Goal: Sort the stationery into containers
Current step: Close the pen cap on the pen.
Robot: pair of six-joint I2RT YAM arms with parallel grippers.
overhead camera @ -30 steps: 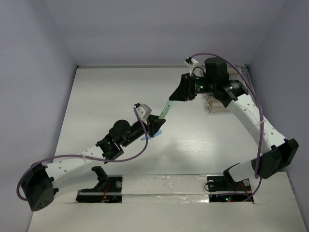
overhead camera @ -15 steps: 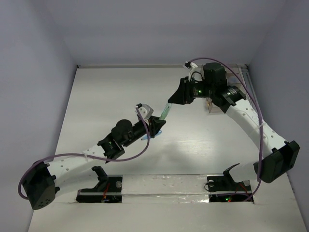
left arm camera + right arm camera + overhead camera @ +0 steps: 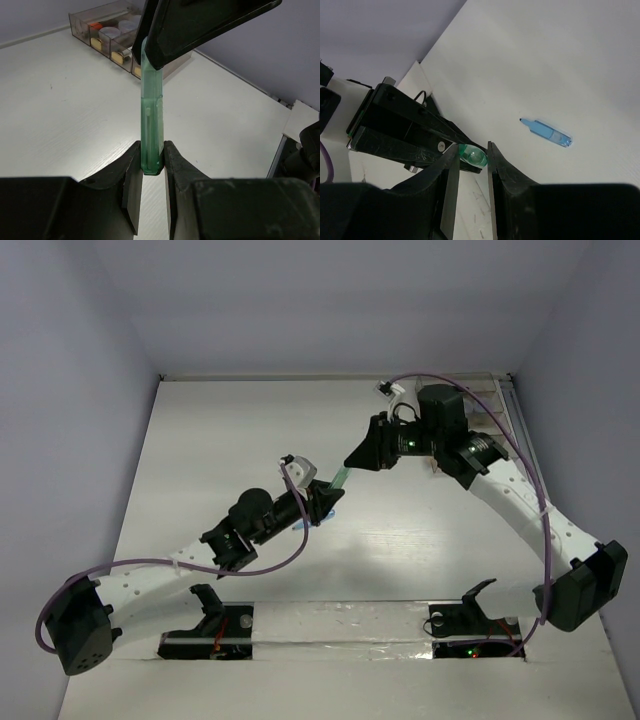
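Note:
A pale green highlighter is held by its near end in my left gripper, which is shut on it above the table. In the top view the highlighter spans between both grippers. My right gripper is nearly shut, with its fingers on either side of the highlighter's far end. The end touches both fingers, with no gap at either. A light blue highlighter lies on the table below. The clear stepped organiser stands at the back with round pots in it.
The right arm hides most of the organiser in the top view. The left arm stretches diagonally across the middle of the table. Walls close the table at the back and on both sides.
My right gripper has moved left and down along the green highlighter, so its fingers now straddle the far end. My left gripper has stayed almost still, holding the highlighter.

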